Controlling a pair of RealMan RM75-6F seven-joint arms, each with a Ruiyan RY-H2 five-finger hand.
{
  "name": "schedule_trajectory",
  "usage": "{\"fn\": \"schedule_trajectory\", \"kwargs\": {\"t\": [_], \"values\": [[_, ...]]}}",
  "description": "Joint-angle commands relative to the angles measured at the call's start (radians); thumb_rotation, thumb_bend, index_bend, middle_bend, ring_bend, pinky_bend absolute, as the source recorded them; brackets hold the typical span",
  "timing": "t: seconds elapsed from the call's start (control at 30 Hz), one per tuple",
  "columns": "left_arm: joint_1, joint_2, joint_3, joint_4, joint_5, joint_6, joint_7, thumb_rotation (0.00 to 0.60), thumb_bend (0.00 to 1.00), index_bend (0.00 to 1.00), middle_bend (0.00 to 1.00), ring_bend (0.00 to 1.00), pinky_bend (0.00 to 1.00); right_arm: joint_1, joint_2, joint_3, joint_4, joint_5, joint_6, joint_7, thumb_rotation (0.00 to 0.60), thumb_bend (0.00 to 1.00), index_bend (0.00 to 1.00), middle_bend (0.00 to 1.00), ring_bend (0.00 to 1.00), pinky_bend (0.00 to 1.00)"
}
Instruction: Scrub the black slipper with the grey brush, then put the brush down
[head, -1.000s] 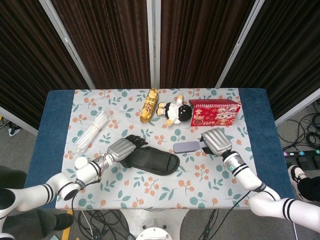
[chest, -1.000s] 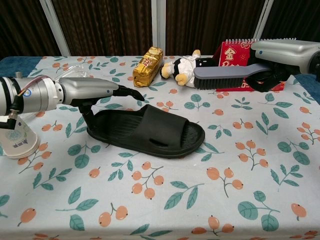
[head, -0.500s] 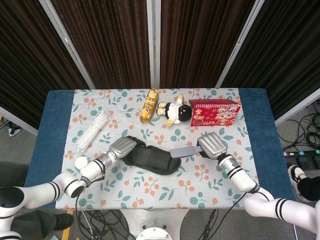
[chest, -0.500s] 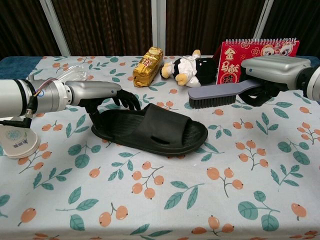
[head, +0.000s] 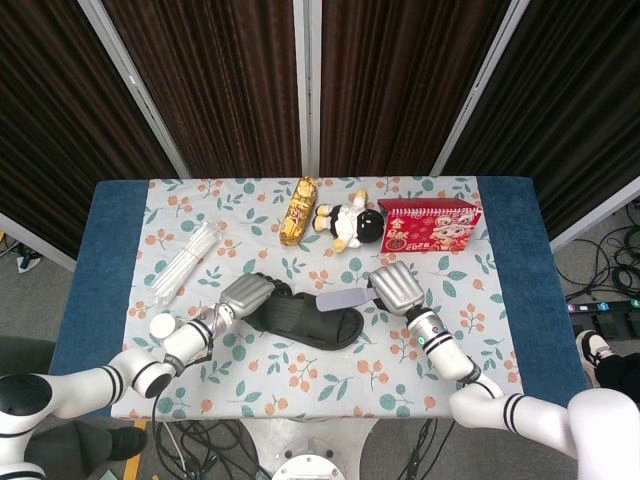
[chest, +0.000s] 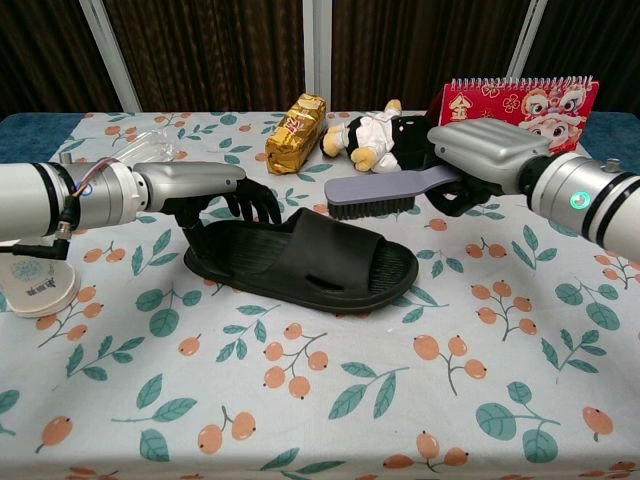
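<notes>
Black rubber slipper (chest: 305, 262) on the floral tabletop (chest: 480, 380), heel held by the left hand (chest: 215, 195); grey long-handled brush (chest: 385, 192), gripped in the right hand (chest: 480, 160), poised above the strap, to be lowered for scrubbing.

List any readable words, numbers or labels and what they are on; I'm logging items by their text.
Red calendar: one large gold character, looks like "金"; in the head view gold digits, apparently "2026", not sharp.
White cup: small bluish print, too small to read.
Gold packet: markings blurred, unreadable.
Slipper, brush: no text visible.
</notes>
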Motion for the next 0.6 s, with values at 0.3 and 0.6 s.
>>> {"fn": "schedule_trajectory", "kwargs": {"t": [0.3,0.6], "values": [[-0.007,0.008,-0.003,-0.015,-0.018,-0.004,-0.009,0.600,0.24,0.40,0.45,0.31,0.26,0.055,-0.084,-0.051,0.090,-0.051,-0.072,-0.100,0.600,0.51,1.00,1.00,1.00,1.00],[-0.015,0.004,0.000,-0.007,-0.027,-0.012,-0.012,0.600,0.24,0.40,0.45,0.31,0.26,0.034,0.027,-0.113,-0.035,-0.122,-0.071,-0.063,0.600,0.51,1.00,1.00,1.00,1.00]]}}
